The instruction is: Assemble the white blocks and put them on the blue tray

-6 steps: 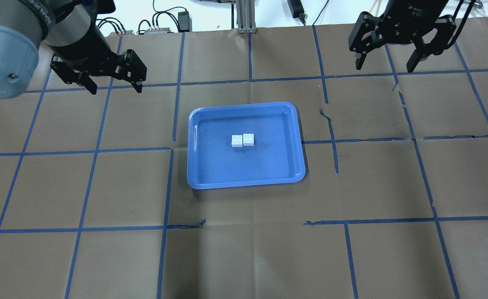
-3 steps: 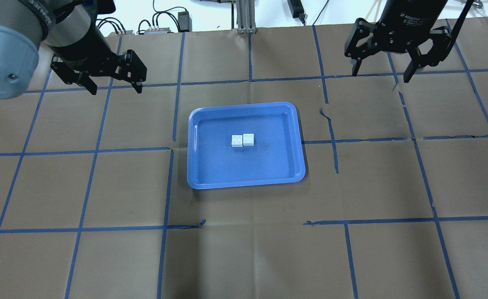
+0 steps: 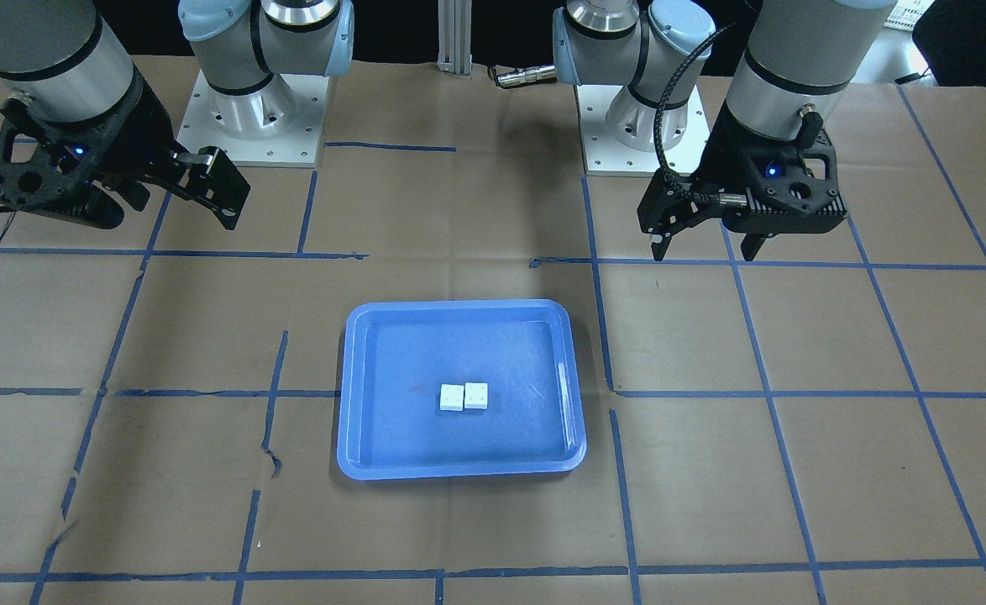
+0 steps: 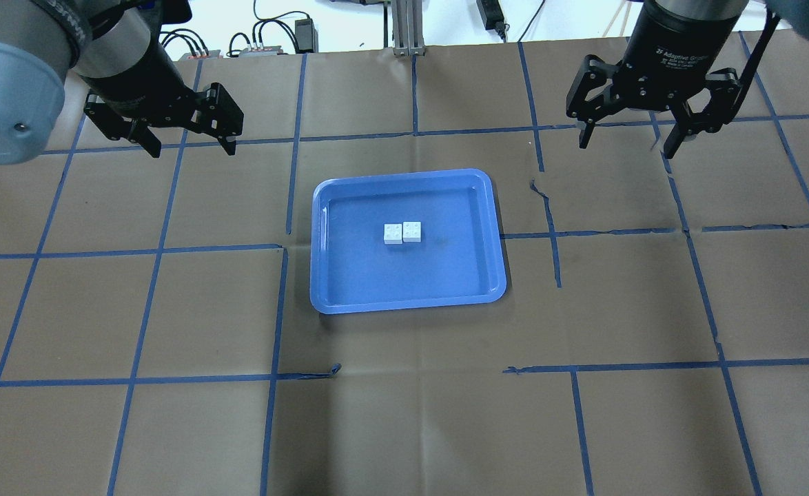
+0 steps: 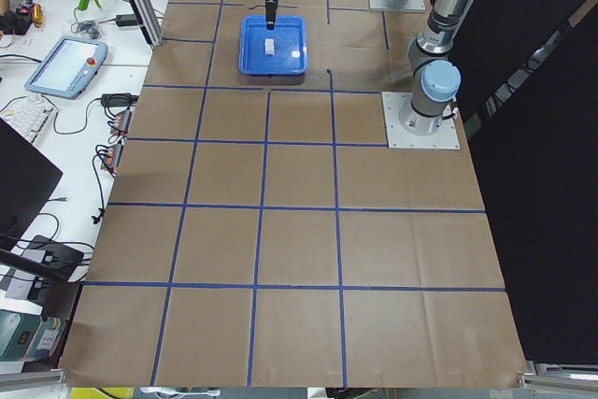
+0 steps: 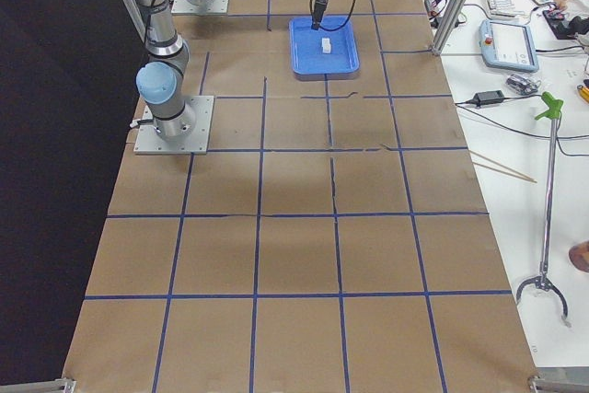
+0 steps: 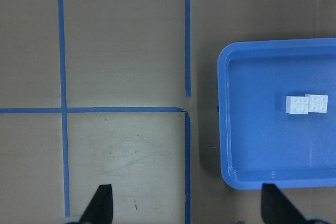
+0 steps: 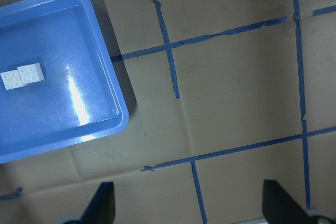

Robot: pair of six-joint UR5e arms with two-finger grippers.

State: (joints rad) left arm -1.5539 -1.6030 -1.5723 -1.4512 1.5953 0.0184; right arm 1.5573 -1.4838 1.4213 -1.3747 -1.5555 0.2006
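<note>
Two white blocks [image 4: 402, 232] lie side by side and touching, studs up, near the middle of the blue tray [image 4: 408, 303]. They also show in the front view [image 3: 464, 396], the left wrist view [image 7: 307, 103] and the right wrist view [image 8: 21, 75]. My left gripper [image 4: 191, 147] is open and empty, hovering above the table to the tray's far left. My right gripper [image 4: 625, 146] is open and empty, hovering to the tray's far right. In the front view the tray's rim [image 3: 459, 470] lies between the two arms.
Brown paper with a grid of blue tape covers the table, torn near the tray's right side [image 4: 541, 189]. The two arm bases [image 3: 249, 109] stand at the robot's edge. Cables and power bricks [image 4: 304, 31] lie beyond the far edge.
My right gripper has moved lower in the overhead view and slightly left, toward the tray. The left gripper, blocks and tray have not moved.
</note>
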